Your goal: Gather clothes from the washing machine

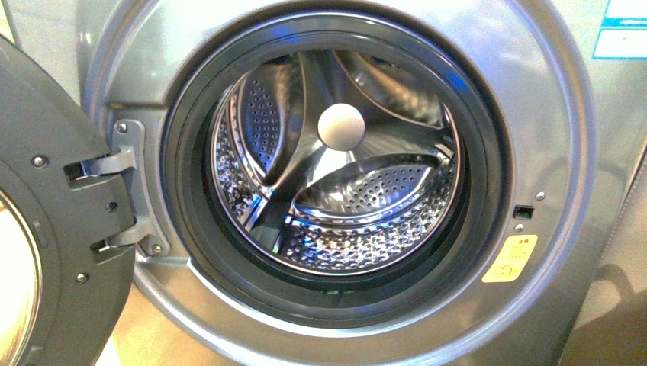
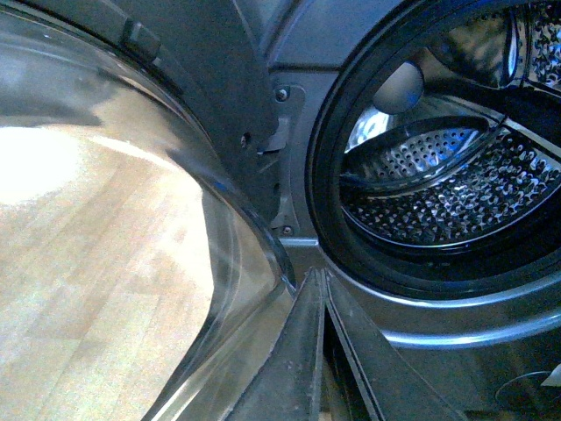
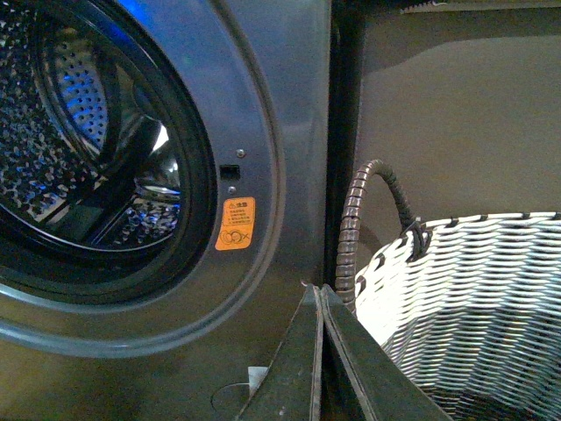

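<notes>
The grey washing machine (image 1: 549, 114) fills the front view, with its round door (image 1: 69, 252) swung open to the left. Its shiny perforated drum (image 1: 358, 236) shows only bare steel; the clothes are out of view. Neither arm appears in the front view. My left gripper (image 2: 316, 274) is shut with nothing in it, low in front of the machine (image 2: 438, 307), between the door glass (image 2: 105, 219) and the porthole. My right gripper (image 3: 317, 289) is shut and empty too, beside the machine's right front (image 3: 289, 114), near the orange-yellow sticker (image 3: 235, 224).
A white and dark woven basket (image 3: 473, 289) with a wrapped handle (image 3: 351, 228) stands just right of the machine, close to my right gripper. Its inside is mostly hidden. The open door's hinge (image 1: 126, 191) sticks out on the left. A yellow sticker (image 1: 510, 259) marks the front panel.
</notes>
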Robot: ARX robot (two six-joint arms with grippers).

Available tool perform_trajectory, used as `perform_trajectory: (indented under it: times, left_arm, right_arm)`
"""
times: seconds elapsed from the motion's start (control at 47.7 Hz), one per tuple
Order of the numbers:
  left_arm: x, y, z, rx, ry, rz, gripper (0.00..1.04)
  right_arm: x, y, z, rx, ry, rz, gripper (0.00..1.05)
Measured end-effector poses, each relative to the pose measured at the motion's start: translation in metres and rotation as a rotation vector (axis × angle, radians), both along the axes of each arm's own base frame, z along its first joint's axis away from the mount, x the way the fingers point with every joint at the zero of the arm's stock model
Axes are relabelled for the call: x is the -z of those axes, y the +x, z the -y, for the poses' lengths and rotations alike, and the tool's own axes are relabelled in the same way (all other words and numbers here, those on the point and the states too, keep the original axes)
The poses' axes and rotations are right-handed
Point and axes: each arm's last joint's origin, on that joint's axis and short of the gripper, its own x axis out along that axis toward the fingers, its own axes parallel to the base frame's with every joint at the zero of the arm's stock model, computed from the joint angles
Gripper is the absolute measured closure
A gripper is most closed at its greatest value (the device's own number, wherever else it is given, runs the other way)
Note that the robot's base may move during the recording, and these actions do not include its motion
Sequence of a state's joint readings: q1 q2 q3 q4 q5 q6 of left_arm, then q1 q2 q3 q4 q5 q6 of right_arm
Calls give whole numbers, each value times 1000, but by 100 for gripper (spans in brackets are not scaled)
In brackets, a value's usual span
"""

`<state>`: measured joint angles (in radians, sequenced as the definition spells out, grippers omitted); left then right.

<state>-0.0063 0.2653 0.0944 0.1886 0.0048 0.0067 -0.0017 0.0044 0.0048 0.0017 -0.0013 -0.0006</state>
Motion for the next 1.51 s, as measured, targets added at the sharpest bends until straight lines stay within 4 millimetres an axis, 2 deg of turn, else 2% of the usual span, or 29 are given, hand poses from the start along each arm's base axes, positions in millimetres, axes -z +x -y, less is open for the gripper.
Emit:
perform_trajectory:
  times: [0.587,1.215,1.278,1.508]
  left_arm:
    - [25,-16,0,-1,11,-8,101]
    - [25,-16,0,0,0,-10,101]
    - [25,-16,0,0,-1,-10,93]
    - [25,-16,0,0,-1,-10,52]
  right_arm:
    - [0,0,0,0,0,-1,102]
    - [0,0,0,0,0,-1,102]
    - [0,0,0,0,0,-1,97]
    - [0,0,0,0,0,-1,56]
